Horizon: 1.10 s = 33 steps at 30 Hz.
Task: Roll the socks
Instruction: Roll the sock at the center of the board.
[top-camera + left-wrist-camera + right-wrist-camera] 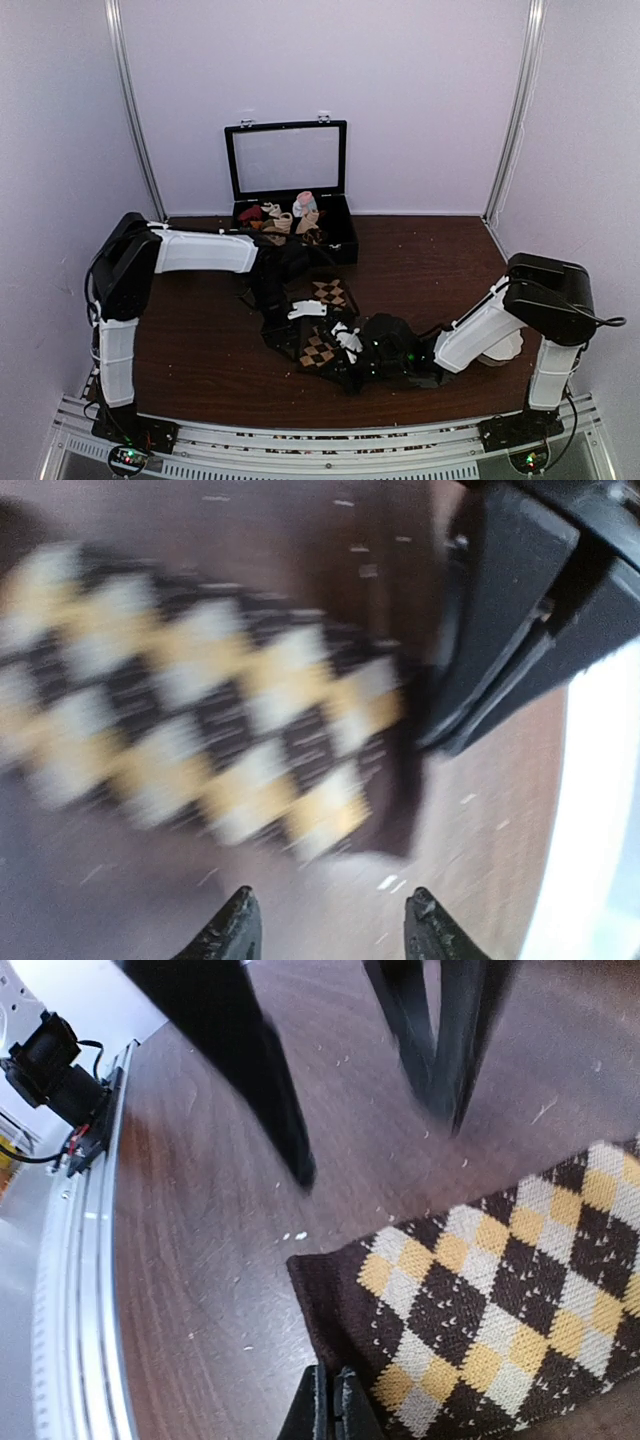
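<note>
Socks of soft dark brown fabric with tan argyle diamonds (500, 1290) lay flat on the dark wooden surface (200, 350), just ahead of the left pincer (332, 928), whose fingers stood apart, holding nothing. The right pincer (328, 1405) was closed at the fabric's edge. Both arms reached low toward the middle of the surface.

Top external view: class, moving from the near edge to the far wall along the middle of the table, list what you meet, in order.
The metal rail → argyle socks → open black case holding small sock rolls → back wall.
</note>
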Available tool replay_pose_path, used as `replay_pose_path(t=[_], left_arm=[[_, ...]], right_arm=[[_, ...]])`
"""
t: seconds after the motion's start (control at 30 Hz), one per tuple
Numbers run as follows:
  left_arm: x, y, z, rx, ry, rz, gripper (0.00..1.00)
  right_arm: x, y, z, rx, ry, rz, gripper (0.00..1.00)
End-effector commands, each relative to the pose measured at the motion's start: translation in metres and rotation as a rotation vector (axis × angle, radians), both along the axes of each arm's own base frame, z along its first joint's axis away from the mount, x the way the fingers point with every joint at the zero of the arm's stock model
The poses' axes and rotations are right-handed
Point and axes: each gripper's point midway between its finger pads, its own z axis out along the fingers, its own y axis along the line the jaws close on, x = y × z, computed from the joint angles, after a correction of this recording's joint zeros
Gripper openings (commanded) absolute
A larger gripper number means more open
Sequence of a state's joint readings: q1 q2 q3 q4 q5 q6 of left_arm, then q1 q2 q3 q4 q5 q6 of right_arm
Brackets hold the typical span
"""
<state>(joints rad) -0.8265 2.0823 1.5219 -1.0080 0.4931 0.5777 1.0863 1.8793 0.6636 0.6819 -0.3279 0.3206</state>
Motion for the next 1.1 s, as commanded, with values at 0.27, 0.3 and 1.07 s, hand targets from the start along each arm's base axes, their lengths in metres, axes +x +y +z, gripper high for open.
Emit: replay_pose_path(t=[0.27,0.3,1.07], left_arm=[[-0.004,-0.005,0.036,-0.2,-0.327,-0.202,0.53],[-0.006,-0.008,0.036,-0.213,-0.333,-0.206,0.56],[-0.028,-0.028,-0.01,-0.146,-0.402,-0.396,0.4]], right_arm=[[0.011,-0.014,-0.008,0.198,0.613,-0.162,0.0],[0.012,-0.016,-0.012,0.195,0.632,-0.183,0.0],[0.013,-0.045,-0.078,-0.077,0.833,-0.38,0.0]])
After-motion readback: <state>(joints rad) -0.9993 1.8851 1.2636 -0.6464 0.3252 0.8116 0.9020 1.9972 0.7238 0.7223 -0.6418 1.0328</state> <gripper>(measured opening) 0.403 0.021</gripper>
